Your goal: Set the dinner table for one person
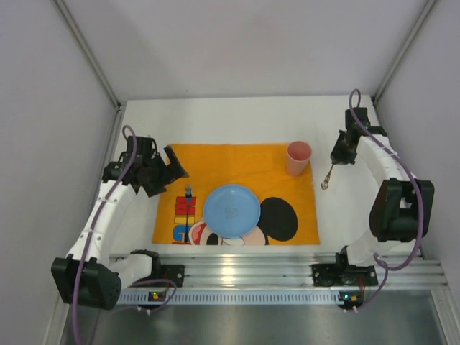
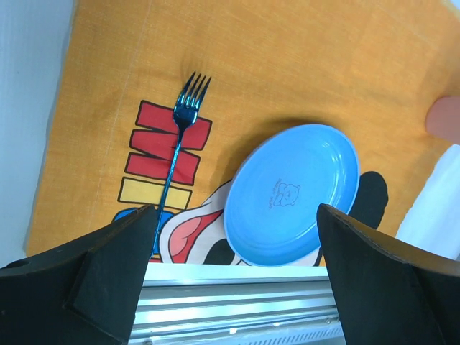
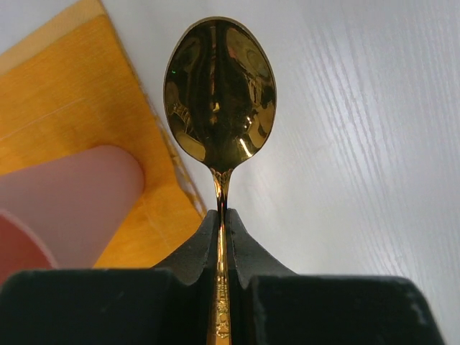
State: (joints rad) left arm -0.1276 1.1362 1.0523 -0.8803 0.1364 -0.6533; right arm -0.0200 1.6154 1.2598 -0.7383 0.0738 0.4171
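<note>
The white dinner table [image 1: 237, 118] carries an orange cartoon-mouse cloth [image 1: 237, 162]. On the cloth lie a blue plate [image 1: 231, 209], a blue fork [image 1: 188, 205] to its left and a pink cup [image 1: 298, 158] at the cloth's far right corner. My right gripper [image 1: 339, 159] is shut on a gold spoon [image 1: 328, 177], held above bare table right of the cup. In the right wrist view the spoon [image 3: 218, 93] sticks out from the shut fingers [image 3: 194, 251]. My left gripper [image 1: 169, 172] is open and empty, raised over the cloth's left edge. The left wrist view shows the fork [image 2: 180, 144] and plate [image 2: 293, 192].
Aluminium rails [image 1: 237, 273] run along the near edge between the arm bases. Grey walls enclose the table on the left, right and back. The pink cup [image 3: 65, 208] stands just left of the held spoon in the right wrist view.
</note>
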